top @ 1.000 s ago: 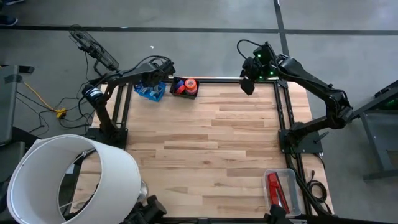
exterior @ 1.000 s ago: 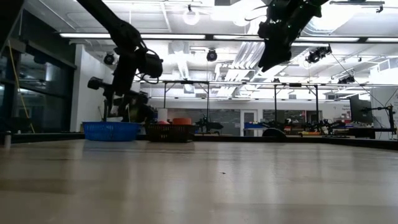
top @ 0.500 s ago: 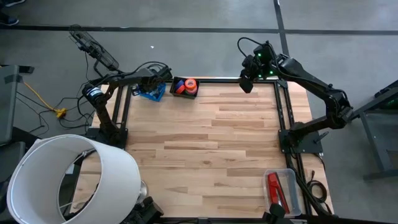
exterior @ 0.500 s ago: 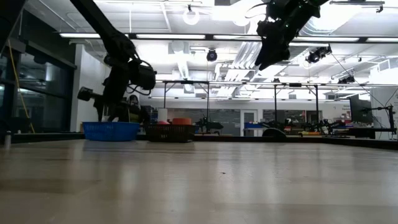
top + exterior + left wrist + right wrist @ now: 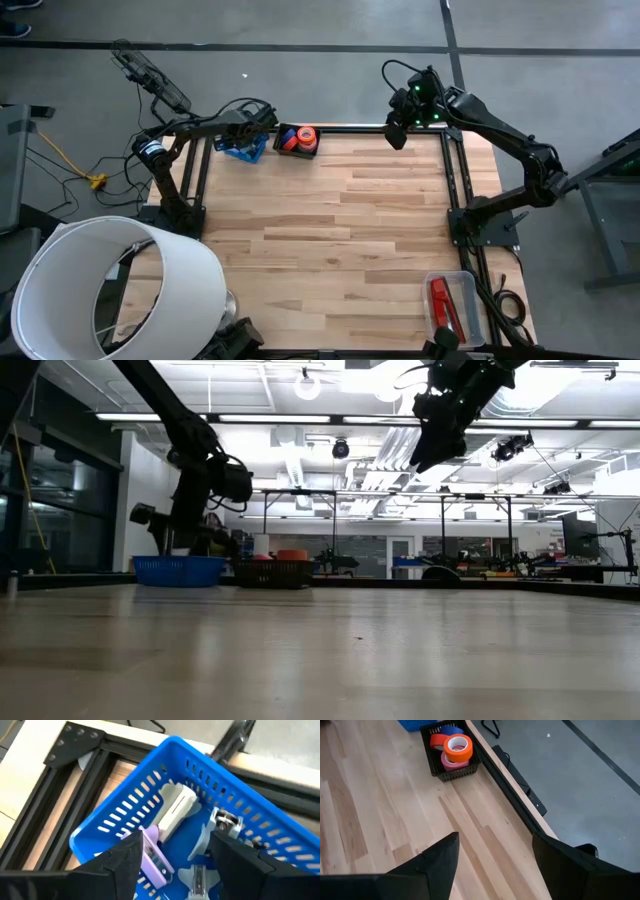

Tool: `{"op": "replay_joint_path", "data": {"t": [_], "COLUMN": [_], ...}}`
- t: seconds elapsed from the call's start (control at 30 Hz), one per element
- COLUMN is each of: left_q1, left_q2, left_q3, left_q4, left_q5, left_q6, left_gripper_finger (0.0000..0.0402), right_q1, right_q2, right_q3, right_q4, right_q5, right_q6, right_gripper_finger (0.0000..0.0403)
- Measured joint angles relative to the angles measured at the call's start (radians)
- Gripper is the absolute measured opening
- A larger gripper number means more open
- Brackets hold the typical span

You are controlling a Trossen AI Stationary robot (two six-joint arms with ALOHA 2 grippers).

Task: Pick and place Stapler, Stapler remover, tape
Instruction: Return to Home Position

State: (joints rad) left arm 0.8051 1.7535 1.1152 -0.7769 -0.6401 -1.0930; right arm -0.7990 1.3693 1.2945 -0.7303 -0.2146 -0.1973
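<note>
Left gripper (image 5: 175, 861) above the blue bin (image 5: 129, 806) and right gripper (image 5: 495, 863) aloft both gape empty. Stapler (image 5: 440, 300): rigid, glossy, probably slippery; clamp across its narrow middle.

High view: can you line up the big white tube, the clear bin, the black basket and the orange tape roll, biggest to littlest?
1. white tube, though it may just sit nearer the camera
2. clear bin
3. black basket
4. orange tape roll
</note>
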Motion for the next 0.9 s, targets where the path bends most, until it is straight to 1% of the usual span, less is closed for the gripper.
{"op": "replay_joint_path", "data": {"t": [0.2,0.4,0.53,0.67,0.9], "left_q1": [-0.004,-0.047,-0.1,-0.16,-0.287], "left_q2": [0.0,-0.002,-0.002,-0.002,-0.01], "left_q3": [0.024,0.113,0.172,0.216,0.278], "left_q4": [-0.006,-0.001,0.014,0.03,0.026], "left_q5": [0.038,0.047,0.038,0.088,0.18], "left_q6": [0.071,0.175,0.274,0.396,0.438], "left_gripper_finger": [0.0228,0.0228,0.0229,0.0229,0.0229], "right_q1": [0.0,0.0,0.0,0.0,0.0], "right_q2": [0.0,0.0,0.0,0.0,-0.001], "right_q3": [0.0,0.0,0.0,0.0,0.0], "right_q4": [-0.006,-0.006,-0.014,-0.016,-0.057], "right_q5": [0.0,0.0,0.0,0.0,0.0], "right_q6": [0.013,0.009,-0.005,-0.018,-0.02], "right_gripper_finger": [0.0243,0.0243,0.0243,0.0243,0.0243]}}
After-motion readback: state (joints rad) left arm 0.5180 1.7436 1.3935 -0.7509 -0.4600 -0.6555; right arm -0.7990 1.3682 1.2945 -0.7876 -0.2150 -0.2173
